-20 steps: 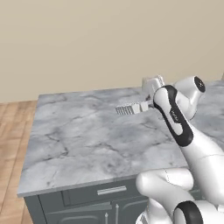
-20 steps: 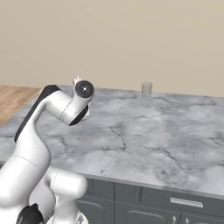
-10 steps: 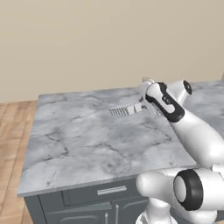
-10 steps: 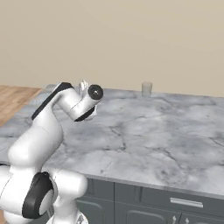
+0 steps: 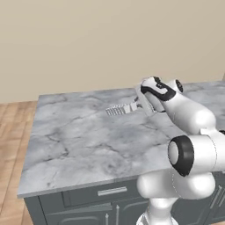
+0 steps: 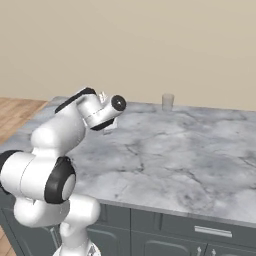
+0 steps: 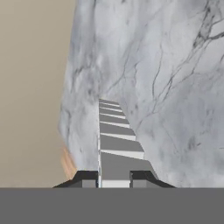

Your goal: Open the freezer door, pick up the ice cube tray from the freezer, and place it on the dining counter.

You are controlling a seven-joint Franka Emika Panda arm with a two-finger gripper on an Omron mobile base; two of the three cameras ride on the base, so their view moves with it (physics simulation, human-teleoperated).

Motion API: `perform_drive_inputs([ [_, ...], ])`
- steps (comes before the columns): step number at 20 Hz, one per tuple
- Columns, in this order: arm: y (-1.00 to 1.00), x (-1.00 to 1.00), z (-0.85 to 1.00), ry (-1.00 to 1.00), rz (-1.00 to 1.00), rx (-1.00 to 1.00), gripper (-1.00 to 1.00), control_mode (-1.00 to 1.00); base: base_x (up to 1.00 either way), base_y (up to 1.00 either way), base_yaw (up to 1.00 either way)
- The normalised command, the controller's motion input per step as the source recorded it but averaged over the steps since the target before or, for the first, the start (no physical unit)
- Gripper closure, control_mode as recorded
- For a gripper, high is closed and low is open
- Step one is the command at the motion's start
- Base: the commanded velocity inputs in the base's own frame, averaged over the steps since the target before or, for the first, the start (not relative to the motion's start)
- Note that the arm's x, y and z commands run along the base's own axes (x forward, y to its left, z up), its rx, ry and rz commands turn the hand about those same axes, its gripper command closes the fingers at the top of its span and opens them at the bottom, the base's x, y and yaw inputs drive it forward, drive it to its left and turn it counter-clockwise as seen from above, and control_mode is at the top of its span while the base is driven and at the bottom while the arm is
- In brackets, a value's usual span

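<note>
Over the dining counter (image 5: 79, 140), the fingers (image 7: 87, 176) are clamped on the ice cube tray (image 5: 119, 109).

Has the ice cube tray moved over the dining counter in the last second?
Yes. In the left base view the ice cube tray, shut in the gripper, shifted slightly left across the dining counter.

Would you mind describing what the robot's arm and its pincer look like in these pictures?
The arm is glossy white, built of rounded, bulbous segments joined by dark, nearly black rings and bands at the joints. A round dark cap sits on the end of one joint near the wrist. The pincer ends in two small dark fingertips. No cables are visible.
</note>
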Motion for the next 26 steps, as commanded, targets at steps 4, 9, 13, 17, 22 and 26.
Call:
perform_drive_inputs([
  [4, 0.00, 0.38, -0.42, 0.00, 0.07, 0.00, 1.00, -1.00, 0.00, 0.00, 0.00],
  [9, 0.00, 0.31, -0.49, 0.00, 0.07, 0.00, 1.00, -1.00, 0.00, 0.00, 0.00],
  [13, 0.00, 0.25, -0.52, 0.00, 0.06, 0.00, 1.00, -1.00, 0.00, 0.00, 0.00],
  [17, 0.00, 0.21, -0.53, -0.01, 0.06, 0.00, 1.00, -1.00, 0.00, 0.00, 0.00],
  [22, 0.00, 0.18, -0.49, -0.03, 0.04, 0.00, 1.00, -1.00, 0.00, 0.00, 0.00],
  [26, 0.00, 0.20, -0.24, 0.00, 0.02, 0.00, 1.00, -1.00, 0.00, 0.00, 0.00],
])
